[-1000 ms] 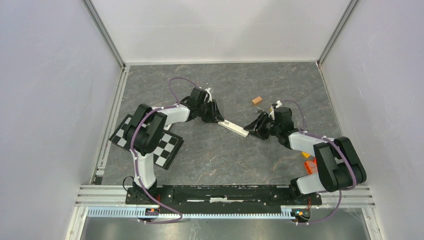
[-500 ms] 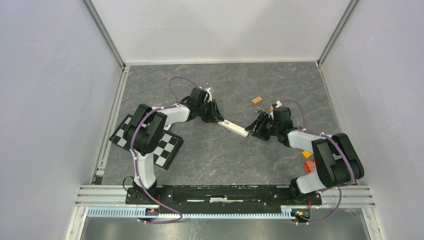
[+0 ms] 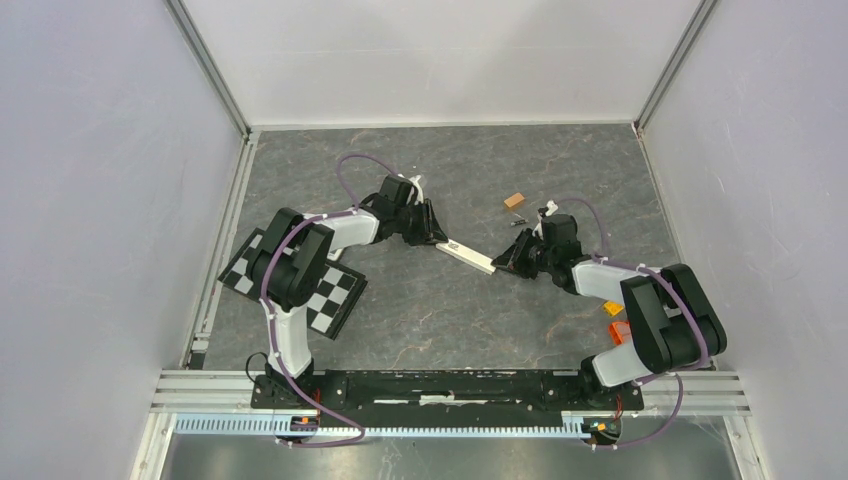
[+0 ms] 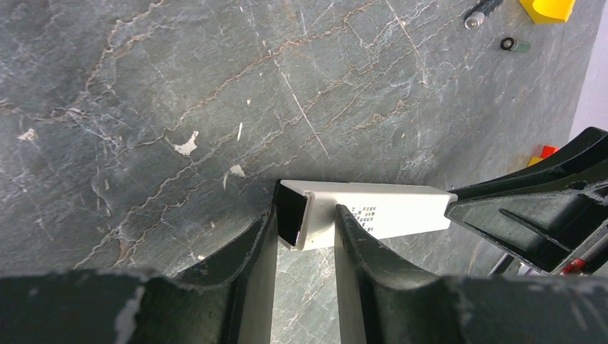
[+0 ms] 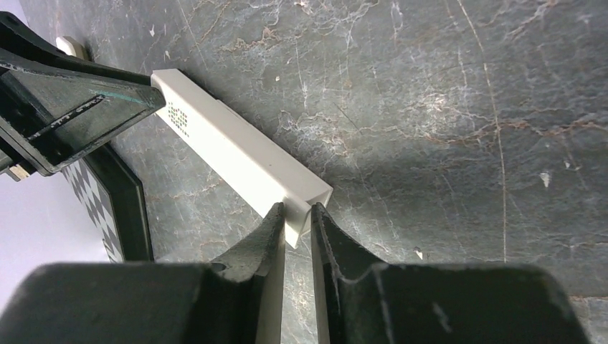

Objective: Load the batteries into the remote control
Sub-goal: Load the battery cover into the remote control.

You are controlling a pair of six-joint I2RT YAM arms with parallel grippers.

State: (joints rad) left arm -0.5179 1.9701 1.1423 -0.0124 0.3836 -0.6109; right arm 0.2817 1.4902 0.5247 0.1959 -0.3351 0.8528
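My left gripper [image 4: 307,218] and right gripper [image 5: 297,211] each clench an end of a long white hollow bar [image 4: 387,211]. Small dark cylindrical batteries [image 4: 515,45] lie loose beyond it; nothing loaded yet, I judge.

tabletop [image 3: 420,310]: grey, pale veins | bar [image 4: 401,208]: white, tiny dark dots | board [image 3: 340,295]: black-white checks | battery [image 4: 515,45]: dark, greenish | block [image 3: 515,200]: brown | piece [image 4: 548,7]: yellow

The surface [image 4: 143,86] looks like matt grey stone, veined and chipped pale. The white bar [image 4: 387,211] is smooth, matt plastic with fine print. The left gripper [image 4: 307,215] has black, faintly glossy plastic fingers, scuffed at the edges. One of the batteries [image 4: 479,14] shows a shiny metal tip
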